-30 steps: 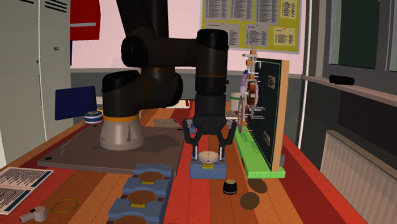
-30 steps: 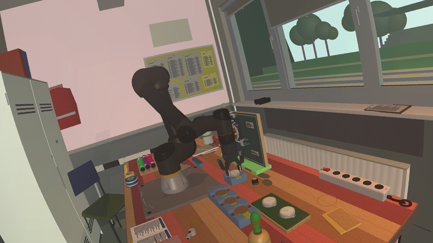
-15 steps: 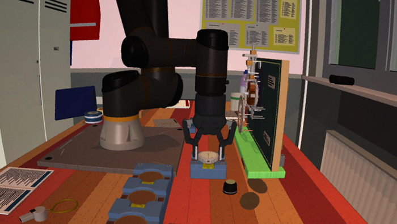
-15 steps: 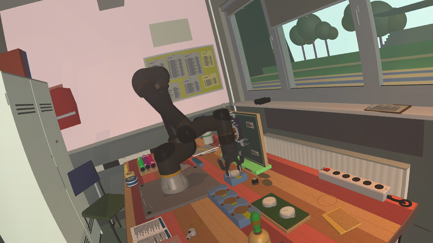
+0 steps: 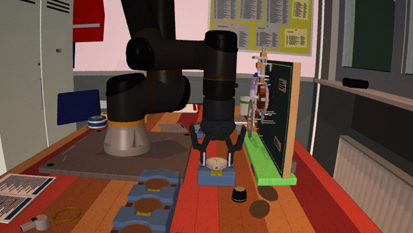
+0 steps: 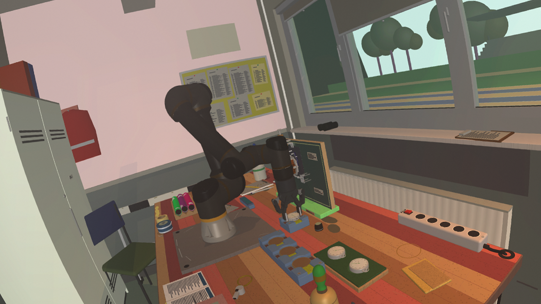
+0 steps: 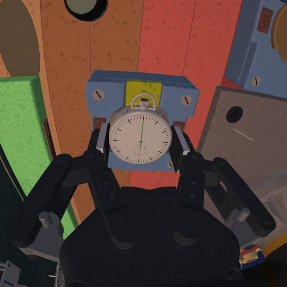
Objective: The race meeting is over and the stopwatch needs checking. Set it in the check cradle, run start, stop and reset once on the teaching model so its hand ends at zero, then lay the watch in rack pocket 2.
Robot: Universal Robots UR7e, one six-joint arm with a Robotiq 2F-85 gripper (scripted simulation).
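Observation:
The blue check cradle (image 5: 216,176) (image 7: 142,107) is partly covered by the stopwatch (image 5: 216,163) (image 7: 140,136) (image 6: 294,216), which sits in its recess with the crown toward the yellow tab. My gripper (image 5: 216,156) (image 7: 140,142) (image 6: 292,212) grips the stopwatch by its sides; the green hand points near zero. The teaching model (image 5: 275,121) (image 6: 311,174), a dark board with gears on a green base, stands upright just to the right. The three-pocket blue rack (image 5: 141,215) (image 6: 289,255) lies nearer the front, all pockets empty.
The green base (image 5: 268,164) (image 7: 20,128) of the teaching model lies close beside the cradle. A small black knob (image 5: 239,194) sits in front of the cradle. A green pad with two more watches (image 6: 350,263), a whistle (image 5: 36,222) and a bell (image 6: 321,295) lie toward the front.

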